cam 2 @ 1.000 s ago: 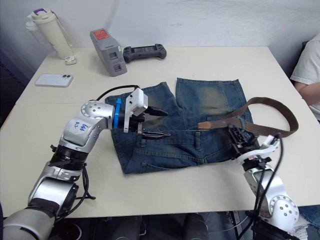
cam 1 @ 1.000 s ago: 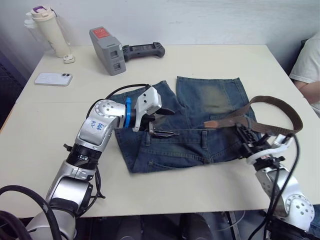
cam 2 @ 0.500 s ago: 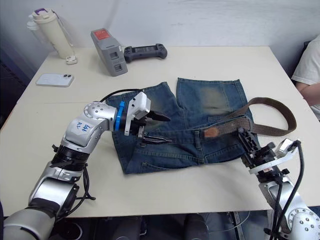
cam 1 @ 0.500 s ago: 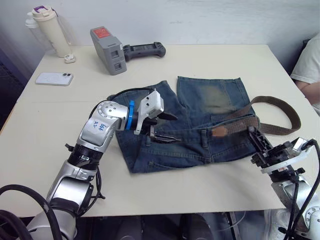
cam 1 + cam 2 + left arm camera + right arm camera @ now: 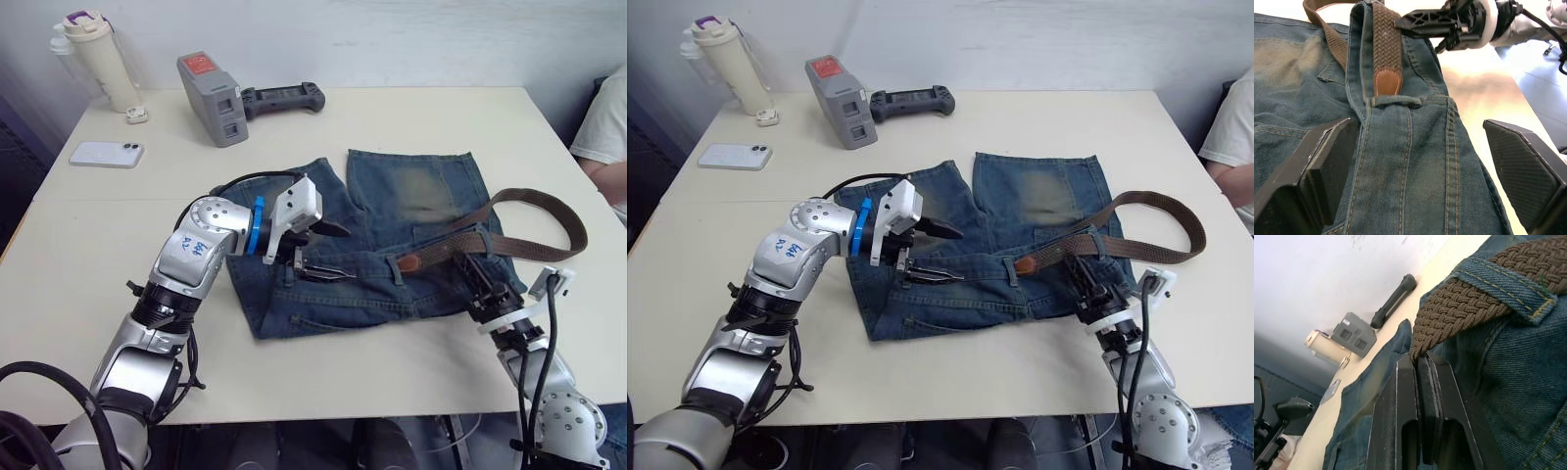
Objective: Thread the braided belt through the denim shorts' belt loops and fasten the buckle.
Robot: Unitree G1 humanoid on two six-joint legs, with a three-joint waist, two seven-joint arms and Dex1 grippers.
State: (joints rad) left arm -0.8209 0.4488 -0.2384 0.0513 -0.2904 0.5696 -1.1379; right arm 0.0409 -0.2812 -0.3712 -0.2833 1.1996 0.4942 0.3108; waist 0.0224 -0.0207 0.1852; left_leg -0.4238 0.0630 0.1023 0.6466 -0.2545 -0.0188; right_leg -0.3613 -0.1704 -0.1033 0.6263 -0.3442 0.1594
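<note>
The denim shorts lie flat mid-table, waistband toward me. The braided belt runs along the waistband's right part and loops off to the right. Its tan tip rests right at one of the belt loops. Another loop crosses over the strap. My right gripper is shut on the belt beside the shorts' right edge. Over the waistband's left part hovers my left gripper, open and holding nothing, its fingers astride the waistband. The buckle is hidden.
At the table's far left stand a cream bottle, a white phone, a grey device and a black controller. A person's sleeve shows at the right edge.
My right gripper lowered the belt, drew back to the right, then came in again and shut on the strap. The tan tip has slid left along the waistband. My left gripper barely moved.
</note>
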